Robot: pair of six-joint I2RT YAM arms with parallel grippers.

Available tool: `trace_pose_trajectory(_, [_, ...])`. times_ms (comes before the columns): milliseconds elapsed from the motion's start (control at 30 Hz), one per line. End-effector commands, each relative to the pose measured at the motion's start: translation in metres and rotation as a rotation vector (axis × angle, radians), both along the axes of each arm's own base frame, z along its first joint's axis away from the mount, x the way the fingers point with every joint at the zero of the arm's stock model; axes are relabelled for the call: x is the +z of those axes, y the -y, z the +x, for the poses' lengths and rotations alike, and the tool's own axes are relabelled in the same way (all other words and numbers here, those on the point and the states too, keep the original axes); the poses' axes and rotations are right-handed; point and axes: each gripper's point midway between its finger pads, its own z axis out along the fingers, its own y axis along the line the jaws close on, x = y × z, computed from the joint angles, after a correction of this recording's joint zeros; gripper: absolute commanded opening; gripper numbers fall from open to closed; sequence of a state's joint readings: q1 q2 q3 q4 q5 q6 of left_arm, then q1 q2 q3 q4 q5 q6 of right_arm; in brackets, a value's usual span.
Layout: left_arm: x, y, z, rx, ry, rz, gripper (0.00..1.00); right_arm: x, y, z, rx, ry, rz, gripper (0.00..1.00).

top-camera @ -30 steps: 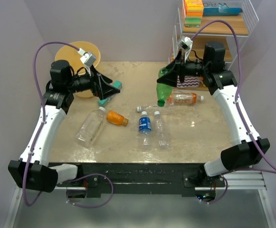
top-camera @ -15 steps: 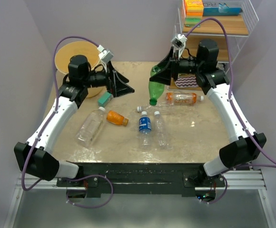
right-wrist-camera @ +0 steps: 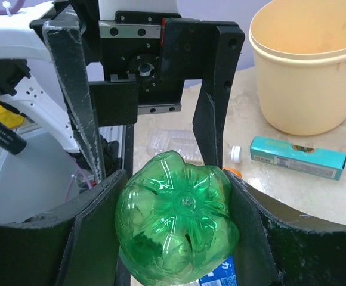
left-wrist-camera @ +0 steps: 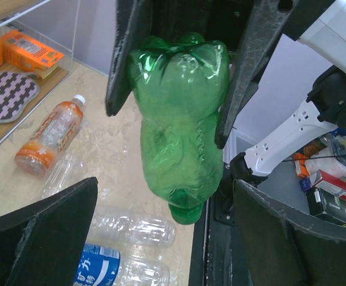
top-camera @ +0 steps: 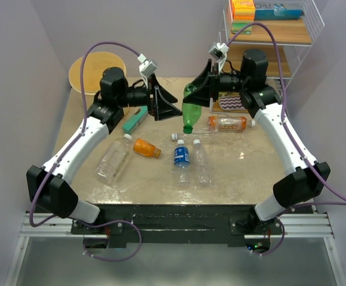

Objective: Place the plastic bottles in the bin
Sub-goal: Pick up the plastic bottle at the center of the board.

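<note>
**Green bottle held aloft, well to the right of the bin**

We found the right hand [top-camera: 198,94] clamped on the green bottle [right-wrist-camera: 176,235]. One finger pressed each side of the body near its lobed base. The bottle hung tilted in the air with its cap end lowest, and nothing under it touched it. It was well apart from the bin [top-camera: 92,68], off to the bin's right as we saw it from above, and not over the bin's mouth.

The left hand [top-camera: 172,107] sat between the bin and the green bottle. Its fingers were spread wide with nothing between them, and they pointed at the bottle from close by. We could not tell whether a fingertip touched it.

The bin stood upright at the far left corner of the desk [top-camera: 244,167]. A teal box [top-camera: 135,120] lay flat on the desk near the bin, on its right and a little nearer the arm bases.

The other bottles lay on their sides, all farther from the bin than the box. A large clear bottle [top-camera: 113,159] and a small orange bottle [top-camera: 146,148] lay nearest it. Right of these were a blue-labelled bottle [top-camera: 181,156] and a slim clear bottle [top-camera: 203,164]. An orange-labelled bottle [top-camera: 226,124] lay farthest from the bin, beside the wire shelf rack [top-camera: 268,30].
</note>
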State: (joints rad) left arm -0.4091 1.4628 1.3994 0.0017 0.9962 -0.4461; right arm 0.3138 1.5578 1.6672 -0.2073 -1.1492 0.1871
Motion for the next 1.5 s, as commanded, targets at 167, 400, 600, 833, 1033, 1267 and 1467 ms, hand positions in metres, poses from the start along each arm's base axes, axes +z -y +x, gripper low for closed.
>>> trace_pose_trajectory(167, [0.033, 0.021, -0.016, -0.083, 0.089, -0.099, 0.99, 0.035, -0.005, -0.009, 0.055, 0.073, 0.068, 0.23])
trace_pose_trajectory(400, [0.029, 0.028, -0.020, -0.096, 0.099, -0.126, 0.99, 0.037, -0.006, -0.011, 0.064, 0.066, 0.094, 0.23])
trace_pose_trajectory(600, [0.028, 0.034, -0.020, -0.109, 0.092, -0.138, 0.99, 0.042, -0.005, -0.015, 0.063, 0.081, 0.114, 0.23])
trace_pose_trajectory(833, [0.028, 0.039, -0.021, -0.119, 0.081, -0.146, 0.99, 0.044, -0.006, -0.017, 0.069, 0.082, 0.120, 0.24])
trace_pose_trajectory(1033, [0.027, 0.041, -0.021, -0.120, 0.077, -0.148, 0.98, 0.047, -0.006, -0.020, 0.076, 0.077, 0.135, 0.24])
trace_pose_trajectory(1267, [0.024, 0.044, -0.020, -0.120, 0.062, -0.148, 0.88, 0.050, -0.006, -0.024, 0.085, 0.073, 0.145, 0.24])
trace_pose_trajectory(1467, [0.019, 0.047, -0.019, -0.121, 0.047, -0.144, 0.77, 0.050, -0.007, -0.025, 0.089, 0.072, 0.150, 0.25])
